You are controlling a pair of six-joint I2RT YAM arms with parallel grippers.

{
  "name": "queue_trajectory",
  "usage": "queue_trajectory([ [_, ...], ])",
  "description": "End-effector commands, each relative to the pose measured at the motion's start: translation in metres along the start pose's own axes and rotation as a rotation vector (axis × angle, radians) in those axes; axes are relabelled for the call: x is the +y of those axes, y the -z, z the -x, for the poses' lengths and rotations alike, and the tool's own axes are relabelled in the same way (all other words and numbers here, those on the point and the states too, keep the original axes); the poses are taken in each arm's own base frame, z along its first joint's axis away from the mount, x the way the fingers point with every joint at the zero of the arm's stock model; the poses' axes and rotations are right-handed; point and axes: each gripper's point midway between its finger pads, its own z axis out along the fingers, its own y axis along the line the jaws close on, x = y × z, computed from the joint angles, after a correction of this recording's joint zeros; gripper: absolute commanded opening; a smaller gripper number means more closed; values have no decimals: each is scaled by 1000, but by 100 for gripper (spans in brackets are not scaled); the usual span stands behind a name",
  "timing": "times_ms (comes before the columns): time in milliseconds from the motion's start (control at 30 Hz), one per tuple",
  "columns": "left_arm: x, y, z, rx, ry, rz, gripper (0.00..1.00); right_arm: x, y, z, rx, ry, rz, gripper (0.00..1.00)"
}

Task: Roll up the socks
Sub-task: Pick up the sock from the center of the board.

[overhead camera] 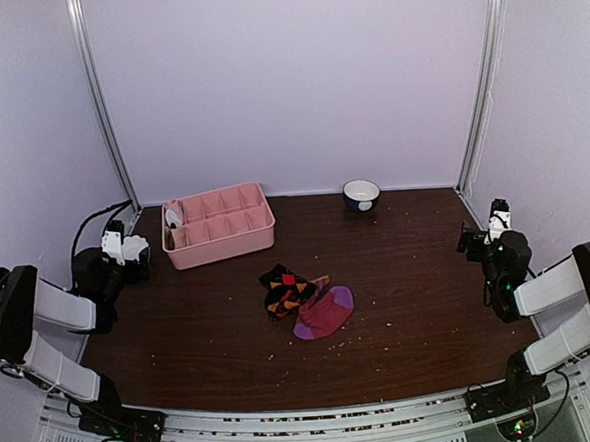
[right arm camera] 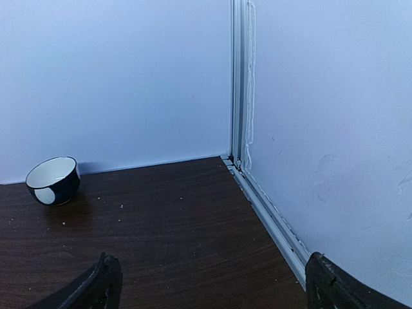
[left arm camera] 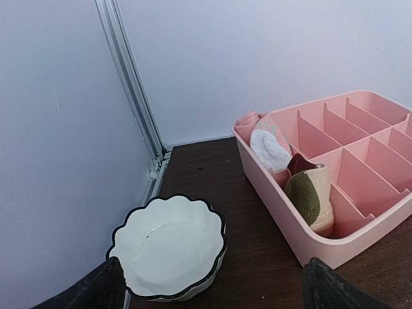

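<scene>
Dark wood table (overhead camera: 408, 274), white walls (overhead camera: 296, 81) | pink tray (overhead camera: 220, 249) back-left, two rolled bundles (left arm camera: 312, 199) in its end compartments | two bowls: navy bowl (overhead camera: 361, 194) at back, white scalloped bowl (left arm camera: 168, 248) under left gripper (left arm camera: 215, 284) | mid-table, one argyle sock (overhead camera: 284, 290) touching one magenta sock (overhead camera: 324, 312) | left gripper, right gripper (right arm camera: 215, 286): fingers wide apart, empty, well apart from both socks

The socks (overhead camera: 307, 301) lie in a small loose heap just below the centre of the top view, unrolled. The black sock (overhead camera: 283, 290) takes the upper-left part of the heap: it is crumpled and folded on itself, patterned with orange, red and yellow diamonds, and a narrow end reaches out toward the upper right. The magenta sock (overhead camera: 325, 313) lies flatter at the lower right, slanting from lower left to upper right, with purple showing at its ends. The two touch, the magenta one against the black one's lower-right edge. Whether each is a single sock or a pair cannot be told.
</scene>
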Motion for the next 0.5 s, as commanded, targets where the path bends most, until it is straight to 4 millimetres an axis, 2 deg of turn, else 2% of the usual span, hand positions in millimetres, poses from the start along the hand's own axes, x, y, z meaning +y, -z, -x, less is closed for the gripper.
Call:
queue_trajectory([
  [0,7,-2,19,-65,13,26,98,0,-3,10,-29,-1,2,100],
  [300,6,-2,19,-65,14,22,98,-1,-3,11,-32,-3,-4,100],
  [367,4,-3,24,-65,0,1,98,-10,-6,25,-33,-37,-71,100],
  [467,9,-14,40,30,2,-3,98,-36,-14,45,96,-57,-269,100],
])
